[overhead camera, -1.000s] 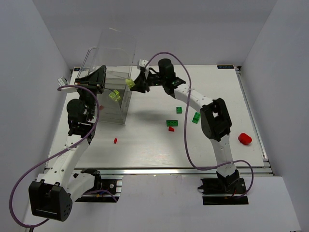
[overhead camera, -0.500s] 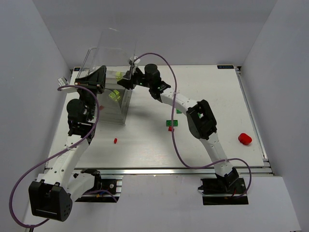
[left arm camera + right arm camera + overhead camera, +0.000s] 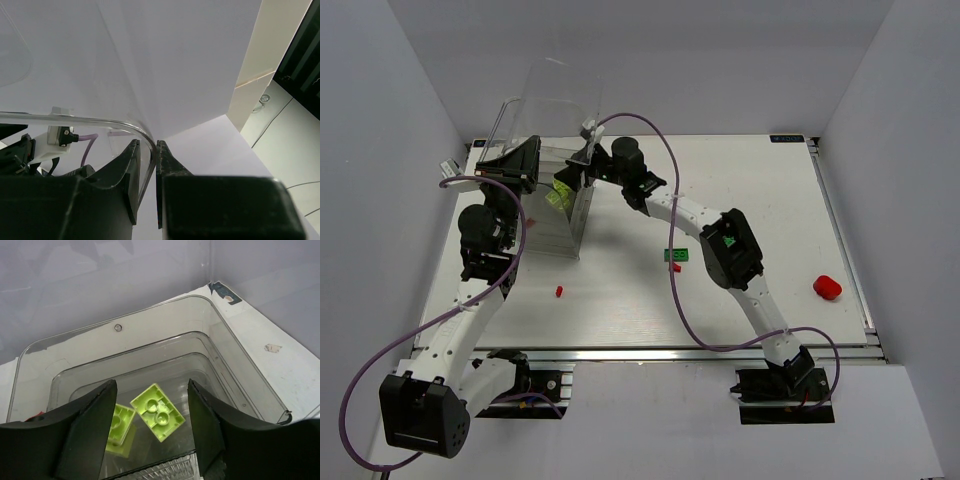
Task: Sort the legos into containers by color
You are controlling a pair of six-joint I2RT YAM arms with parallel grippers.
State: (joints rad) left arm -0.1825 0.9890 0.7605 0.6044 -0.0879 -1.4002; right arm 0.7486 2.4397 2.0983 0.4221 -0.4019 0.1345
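Note:
The clear bin (image 3: 548, 120) stands at the back left of the table. My left gripper (image 3: 523, 160) is shut on the edge of its raised lid; in the left wrist view the jaws (image 3: 147, 145) pinch the curved clear edge (image 3: 100, 121). My right gripper (image 3: 570, 176) is open above the bin. In the right wrist view its fingers (image 3: 151, 386) straddle a yellow-green lego (image 3: 157, 411), which is loose inside the bin (image 3: 150, 315), underside up, next to another yellow-green lego (image 3: 119, 427). Yellow-green also shows through the bin wall (image 3: 559, 196).
On the table lie a dark green lego (image 3: 677, 255) with a small red lego (image 3: 674, 267) beside it, a small red lego (image 3: 559, 291) near the bin, and a larger red piece (image 3: 827, 288) at the right. The right arm stretches across the table's middle.
My right arm swung left from beside the bin to over it and opened. The yellow-green lego it carried is now loose inside the bin. The left arm has not moved.

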